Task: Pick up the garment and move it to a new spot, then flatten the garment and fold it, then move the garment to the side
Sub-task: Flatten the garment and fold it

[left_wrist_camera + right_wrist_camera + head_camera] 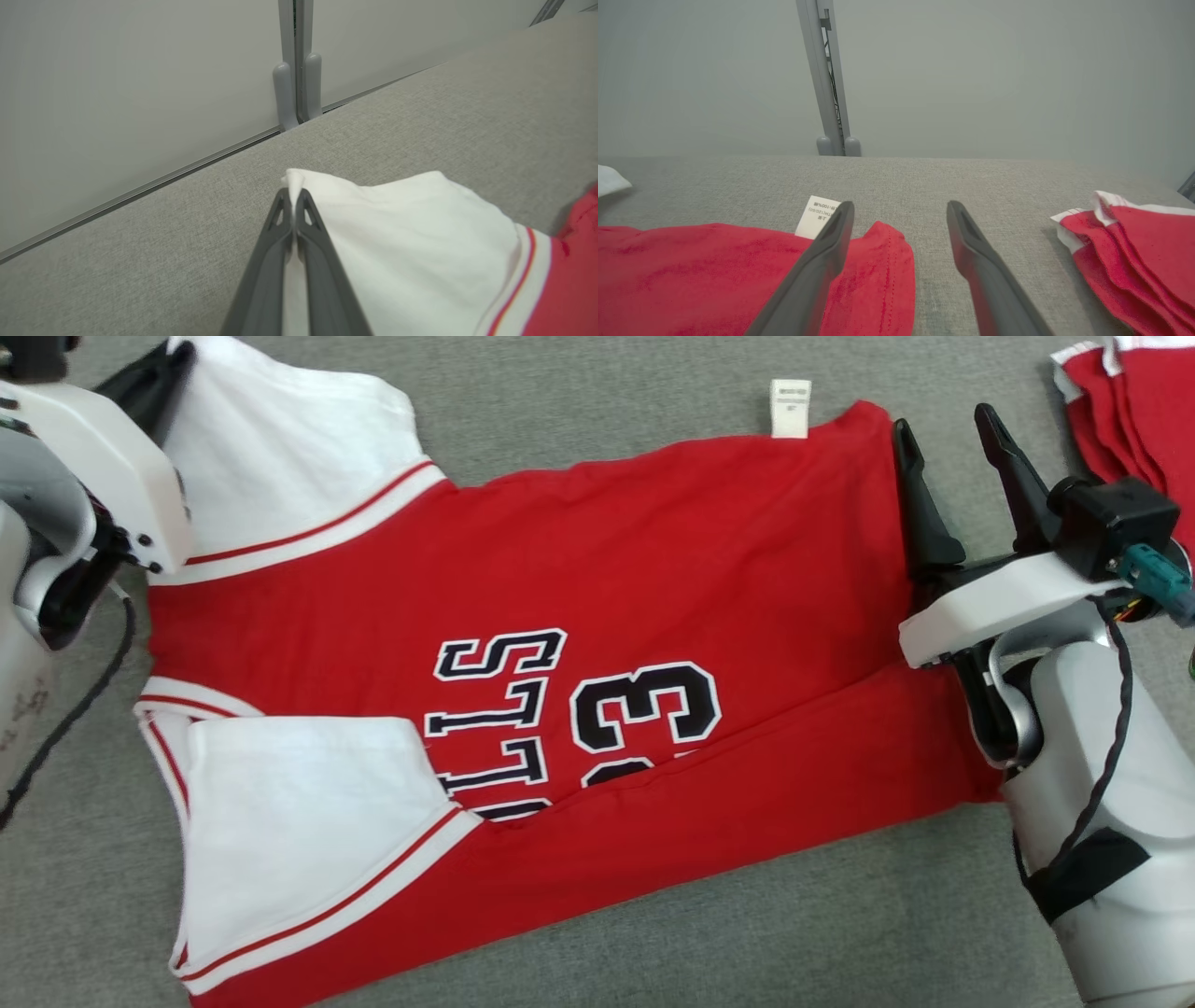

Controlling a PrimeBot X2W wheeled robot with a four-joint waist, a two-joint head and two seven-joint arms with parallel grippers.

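Folding looks partway done: the red jersey (pixel 653 569) lies spread sideways across the middle of the head view on the grey fabric surface (pixel 653 933). It is mostly flat, and its lower long edge is turned up over the chest print, hiding part of the lettering and number. The upper long edge is not folded yet, and the final fold and the move to the side are also left, I judge. Left gripper (pixel 293 193) at upper left is clenched on the edge of the upper white sleeve (pixel 280 448). Right gripper (pixel 943 420) at upper right stands released, fingers spread at the hem corner, one finger over red cloth, grasping nothing. Jersey: red body, white short sleeves with red-striped trim, black-and-white print, white care label (pixel 790 408) sticking out of the top edge. Folded red garments (pixel 1134 401) sit in the upper right corner, apart from it.
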